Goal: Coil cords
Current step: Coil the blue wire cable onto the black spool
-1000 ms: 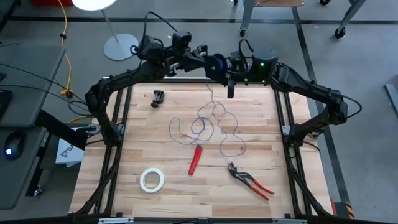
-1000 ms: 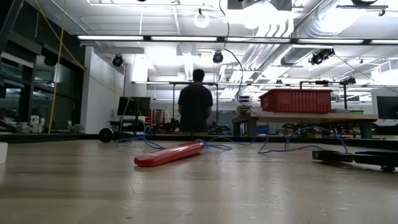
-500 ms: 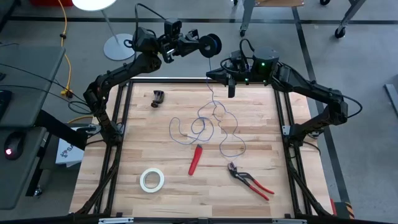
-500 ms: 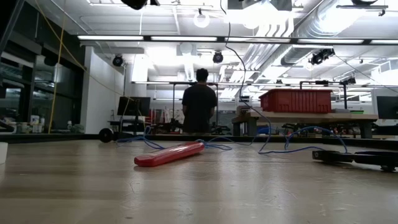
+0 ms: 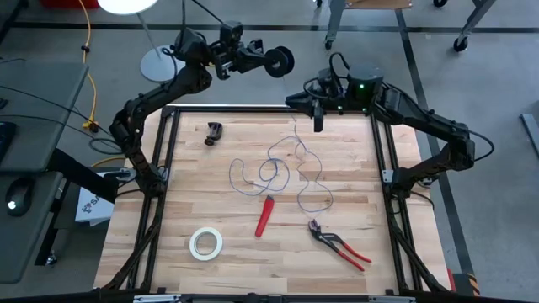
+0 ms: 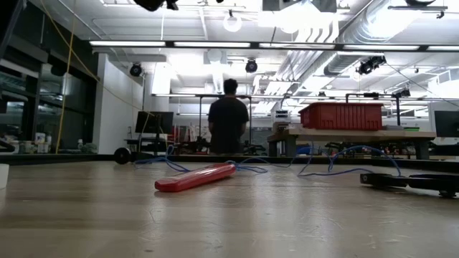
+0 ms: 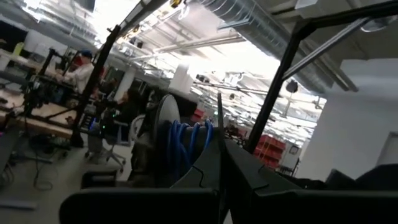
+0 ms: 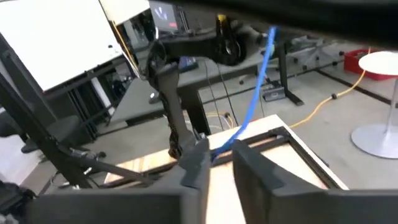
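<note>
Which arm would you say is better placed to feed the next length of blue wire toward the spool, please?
Probably the right. The right gripper hangs at the table's far edge with the blue wire running between its fingers, above the loose loops. The left gripper is shut on the spool, raised beyond the table.

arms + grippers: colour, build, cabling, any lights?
Both arms are dark, slim and multi-jointed. The left arm carries a black looping cable near its wrist. The right arm has a green light on its wrist block. The right gripper has flat, dark, squared fingers.
</note>
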{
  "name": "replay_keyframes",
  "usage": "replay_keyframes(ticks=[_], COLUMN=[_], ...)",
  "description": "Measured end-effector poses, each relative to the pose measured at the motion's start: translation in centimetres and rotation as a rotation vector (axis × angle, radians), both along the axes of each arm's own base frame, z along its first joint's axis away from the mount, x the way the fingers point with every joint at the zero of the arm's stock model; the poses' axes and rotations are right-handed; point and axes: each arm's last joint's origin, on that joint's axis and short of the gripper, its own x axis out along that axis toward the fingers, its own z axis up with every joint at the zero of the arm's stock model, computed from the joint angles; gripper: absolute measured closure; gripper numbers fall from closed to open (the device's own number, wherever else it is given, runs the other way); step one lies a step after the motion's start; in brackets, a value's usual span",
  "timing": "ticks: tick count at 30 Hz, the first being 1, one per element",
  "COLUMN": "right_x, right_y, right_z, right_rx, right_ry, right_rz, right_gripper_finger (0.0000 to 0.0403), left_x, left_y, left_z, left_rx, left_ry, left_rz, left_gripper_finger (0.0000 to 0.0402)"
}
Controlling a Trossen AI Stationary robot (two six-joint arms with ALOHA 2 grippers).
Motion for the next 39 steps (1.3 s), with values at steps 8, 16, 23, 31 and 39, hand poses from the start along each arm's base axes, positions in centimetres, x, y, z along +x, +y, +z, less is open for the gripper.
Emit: replay_keyframes(ticks=[8, 16, 23, 31, 39], right_x=[0.7, 3.7, 4.7, 5.2, 6.1], right_y=[-0.4, -0.8, 0.4, 1.4, 1.3], right_z=[-0.5, -1.6, -1.8, -2.3, -3.2], right_rx=[-0.084, -0.114, -0.116, -0.159, -0.182], right_ry=[0.028, -0.033, -0.063, -0.035, 0.005], right_rz=[-0.127, -0.063, 0.066, 0.061, 0.032], right_gripper_finger=[0.0252, 0.0242, 0.0242, 0.0242, 0.0242], left_x=[-1.5, -2.6, -3.1, -3.1, -2.6], left_y=[-1.8, -5.1, -6.7, -7.2, -7.9], left_z=[2.2, 4.4, 5.1, 5.3, 5.3], left_rx=[0.024, 0.045, 0.069, 0.069, 0.099], left_ry=[-0.065, -0.145, -0.135, -0.138, -0.164], left_rz=[0.017, 0.048, 0.081, 0.124, 0.149], left_gripper_finger=[0.0401, 0.0401, 0.0401, 0.0401, 0.0401])
